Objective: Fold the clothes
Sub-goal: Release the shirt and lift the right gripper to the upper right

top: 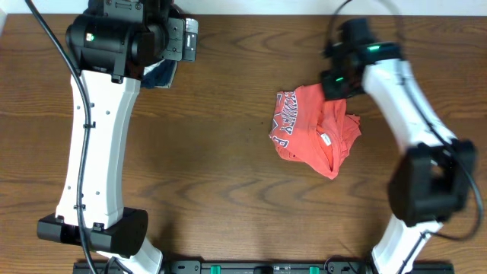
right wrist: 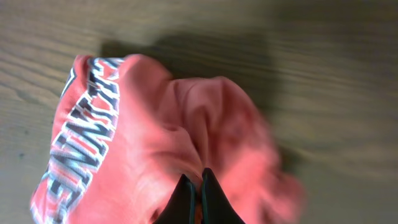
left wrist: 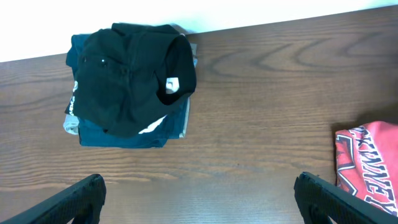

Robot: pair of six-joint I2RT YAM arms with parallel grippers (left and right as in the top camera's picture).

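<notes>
Right gripper [right wrist: 199, 190] clenched on crumpled red-orange T-shirt [right wrist: 143, 137].
Shirt sits bunched on worktop [top: 228, 175] beneath that gripper, apparently pinched to lift and spread it; left gripper [left wrist: 199, 190] released, idle before the folded-garment stack [left wrist: 127, 87].

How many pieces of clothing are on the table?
4 visible: the red-orange T-shirt, crumpled right of centre; then stacked at the far left, a black garment on top, a navy garment beneath, and a pale garment edge lowest. More may be hidden inside.
</notes>
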